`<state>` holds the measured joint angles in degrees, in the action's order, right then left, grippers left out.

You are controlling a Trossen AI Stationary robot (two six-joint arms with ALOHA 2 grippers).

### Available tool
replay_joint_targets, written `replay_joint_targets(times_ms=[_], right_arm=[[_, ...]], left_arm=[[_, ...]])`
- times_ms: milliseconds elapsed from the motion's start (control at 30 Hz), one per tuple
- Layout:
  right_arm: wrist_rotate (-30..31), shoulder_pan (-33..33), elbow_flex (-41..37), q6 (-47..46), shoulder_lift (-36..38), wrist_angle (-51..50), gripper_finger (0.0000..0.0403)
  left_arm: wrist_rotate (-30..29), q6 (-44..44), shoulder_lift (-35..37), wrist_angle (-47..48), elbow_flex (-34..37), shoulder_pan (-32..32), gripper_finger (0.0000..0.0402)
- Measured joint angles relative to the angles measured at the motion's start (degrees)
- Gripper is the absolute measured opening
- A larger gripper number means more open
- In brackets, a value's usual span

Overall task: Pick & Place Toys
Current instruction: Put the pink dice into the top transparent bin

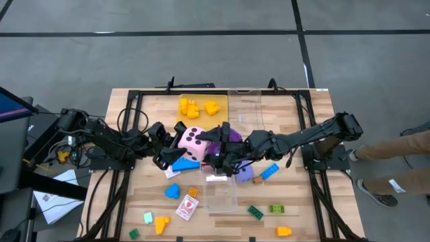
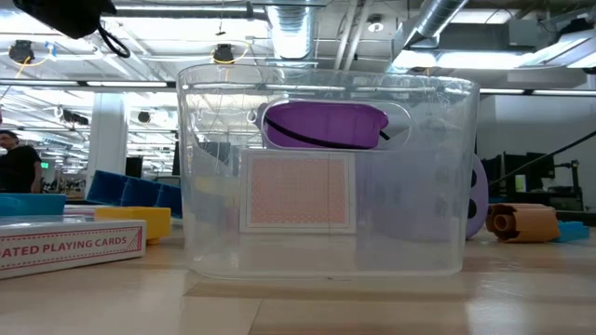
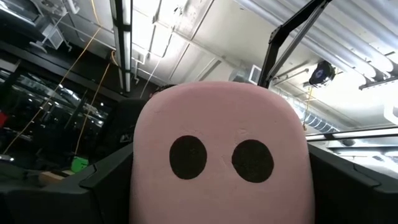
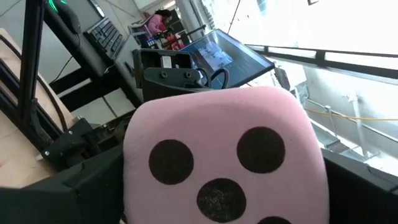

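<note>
Pink die (image 1: 195, 142) is sitting mid-bench, clamped in the left set of fingers, the right set still open: left gripper (image 1: 169, 144) at its nine o'clock, right gripper (image 1: 216, 143) at three. Handover seems underway; next, the right one must be closing.

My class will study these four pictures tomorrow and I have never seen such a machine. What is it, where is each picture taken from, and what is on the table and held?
Two dark robot arms work at a wooden table. One camera looks down from above, one sits at table height behind a clear tray, and one rides on each wrist. Both the left gripper and the right gripper meet at a pink die, but only the left one holds it; it fills both wrist pictures. Scattered around lie coloured plastic bricks and a playing-card box.
</note>
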<state>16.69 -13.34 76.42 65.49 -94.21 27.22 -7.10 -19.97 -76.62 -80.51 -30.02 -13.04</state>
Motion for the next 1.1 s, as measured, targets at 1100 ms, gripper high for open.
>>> replay_joint_targets(times_ms=[1100], right_arm=[[25.8,-7.4,0.0,2.7,1.8,-5.3,0.0345]], left_arm=[[2.9,2.9,0.4,4.7,1.5,4.1,0.0386]])
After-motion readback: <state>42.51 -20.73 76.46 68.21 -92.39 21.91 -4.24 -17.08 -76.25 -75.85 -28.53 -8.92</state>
